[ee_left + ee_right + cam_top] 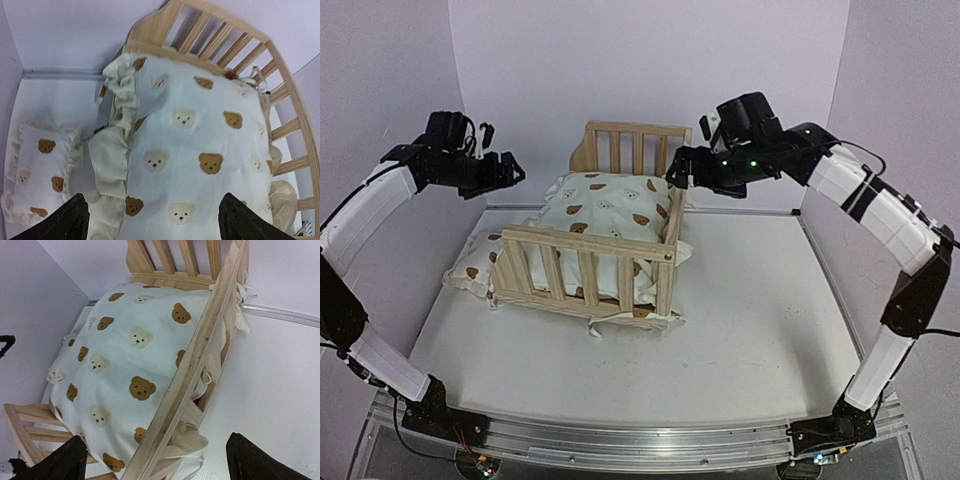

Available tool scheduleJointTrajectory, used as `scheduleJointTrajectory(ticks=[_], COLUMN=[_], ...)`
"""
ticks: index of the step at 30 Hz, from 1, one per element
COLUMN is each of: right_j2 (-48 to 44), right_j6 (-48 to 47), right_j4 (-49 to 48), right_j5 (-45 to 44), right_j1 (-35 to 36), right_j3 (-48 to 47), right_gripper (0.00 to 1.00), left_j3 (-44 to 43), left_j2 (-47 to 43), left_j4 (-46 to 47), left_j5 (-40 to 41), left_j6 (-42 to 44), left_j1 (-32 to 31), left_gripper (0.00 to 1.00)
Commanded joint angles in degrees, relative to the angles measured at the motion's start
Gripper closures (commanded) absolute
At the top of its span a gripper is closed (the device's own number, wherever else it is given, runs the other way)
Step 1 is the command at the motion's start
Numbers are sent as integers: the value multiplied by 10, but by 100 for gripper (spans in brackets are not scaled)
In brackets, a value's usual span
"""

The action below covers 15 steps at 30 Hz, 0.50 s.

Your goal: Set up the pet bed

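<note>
At nine o'clock, pillow [470, 266] outside frame [588, 268].
Your left gripper [512, 170] and right gripper [678, 172] hang wide open, empty; snag the cushion [610, 212] ruffle and you drag it out.

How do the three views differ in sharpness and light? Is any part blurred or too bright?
Top view: even, soft light, sharp, but the table edges bow from lens distortion. Left wrist view: soft focus, the cushion bright and nearly washed out, the left gripper's fingers dark blurs. Right wrist view: sharper, grain on the frame visible, the right gripper's fingers black silhouettes.
</note>
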State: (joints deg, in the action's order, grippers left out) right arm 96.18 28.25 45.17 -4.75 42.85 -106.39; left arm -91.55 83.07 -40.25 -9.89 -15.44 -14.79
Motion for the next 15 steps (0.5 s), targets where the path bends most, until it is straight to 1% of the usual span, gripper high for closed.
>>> scheduleJointTrajectory(ticks=[1,5,6,8,9,11,15], right_j2=[79,138,147,166,175,189,197], right_j6=[-21,-33,-35,-37,-40,-46,-63], right_j4=[153,201,203,212,217,224,229], right_j5=[-90,-90,-89,-96,-101,-107,-115], right_j1=[9,11,11,11,11,11,5], right_j3=[-132,-211,-222,-245,-256,-269,-268], right_gripper=[3,13,18,34,37,38,50], left_j3=[84,160,177,207,222,246,277], left_j2=[-29,-69,-78,-95,-106,-123,-144], left_j4=[18,39,41,46,51,58,75], left_j5=[-55,-66,-73,-85,-92,-110,-187], left_j6=[-28,-31,-31,-33,-35,-41,-55], left_j1=[4,5,5,5,5,5,-3], left_gripper=[10,9,9,10,10,10,12])
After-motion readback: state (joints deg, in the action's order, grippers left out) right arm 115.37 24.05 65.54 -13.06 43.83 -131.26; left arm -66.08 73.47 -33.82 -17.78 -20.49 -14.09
